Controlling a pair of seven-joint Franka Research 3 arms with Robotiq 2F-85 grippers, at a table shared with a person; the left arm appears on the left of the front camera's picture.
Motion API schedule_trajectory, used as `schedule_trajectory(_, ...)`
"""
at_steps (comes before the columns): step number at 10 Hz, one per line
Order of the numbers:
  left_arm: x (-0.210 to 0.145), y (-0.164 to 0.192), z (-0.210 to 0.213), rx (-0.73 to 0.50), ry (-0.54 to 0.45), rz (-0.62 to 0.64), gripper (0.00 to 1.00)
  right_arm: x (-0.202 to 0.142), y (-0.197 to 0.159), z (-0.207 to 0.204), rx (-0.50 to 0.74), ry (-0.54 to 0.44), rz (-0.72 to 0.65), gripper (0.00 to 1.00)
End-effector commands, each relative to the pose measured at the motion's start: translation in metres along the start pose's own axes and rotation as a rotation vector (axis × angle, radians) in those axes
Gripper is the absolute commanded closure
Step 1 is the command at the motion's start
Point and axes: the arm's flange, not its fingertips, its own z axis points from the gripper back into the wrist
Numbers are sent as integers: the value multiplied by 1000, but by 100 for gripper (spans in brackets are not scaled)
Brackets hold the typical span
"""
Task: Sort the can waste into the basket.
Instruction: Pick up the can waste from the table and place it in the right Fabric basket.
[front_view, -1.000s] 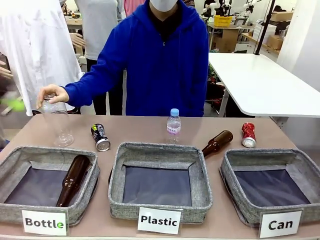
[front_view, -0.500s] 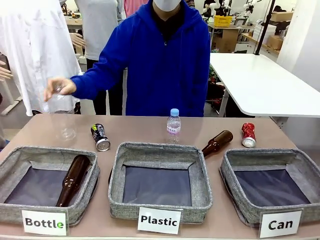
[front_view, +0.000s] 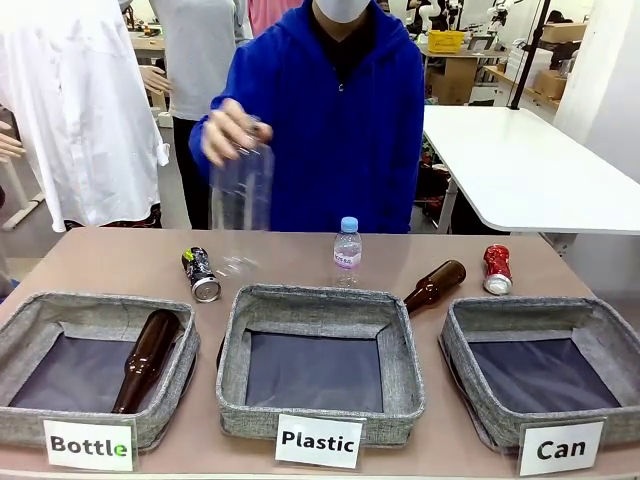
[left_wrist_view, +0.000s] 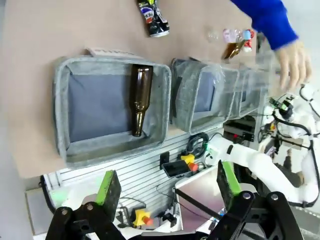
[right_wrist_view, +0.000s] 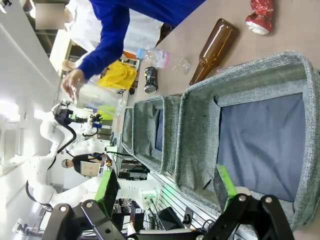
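The black printed can (front_view: 202, 274) lies on the table behind the gap between the "Bottle" and "Plastic" baskets; it also shows as the black can (left_wrist_view: 153, 18) and black can (right_wrist_view: 150, 80) in the wrist views. The dented red can (front_view: 497, 269) lies just behind the grey "Can" basket (front_view: 455, 345), which has nothing in it. In the right wrist view the red can (right_wrist_view: 260, 15) sits beyond the Can basket (right_wrist_view: 200, 125). My left gripper (left_wrist_view: 167, 185) and right gripper (right_wrist_view: 166, 187) both hang open, well back from the table, holding nothing.
A person's hand holds a large clear plastic bottle (front_view: 243, 185) in the air behind the "Plastic" basket (front_view: 320, 300). A small capped plastic bottle (front_view: 347, 250) stands mid-table. One brown bottle (front_view: 434, 285) lies by the Can basket; another brown bottle (front_view: 147, 358) lies in the "Bottle" basket (front_view: 60, 305).
The person's hand lifted the clear plastic bottle off the table's far left and carried it up and right, towards the middle. The cans and the right gripper have not moved; the left gripper has moved sideways.
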Motion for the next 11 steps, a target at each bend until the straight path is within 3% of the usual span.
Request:
schedule_trajectory(1,22,-16,0,35,53,26,0,3,0,1,19,-18,25,0)
schedule_trajectory(3,4,19,22,-34,44,42,0,3,0,1,19,-18,25,0)
schedule_trajectory(5,-40,71,39,-147,-42,77,0,3,0,1,19,-18,25,0)
schedule_trajectory(6,-49,78,33,-160,-66,91,0,3,0,1,19,-18,25,0)
schedule_trajectory(8,-40,52,10,-98,-62,110,0,3,0,1,19,-18,25,0)
schedule_trajectory(11,14,-24,-49,80,14,170,0,3,0,1,19,-18,25,0)
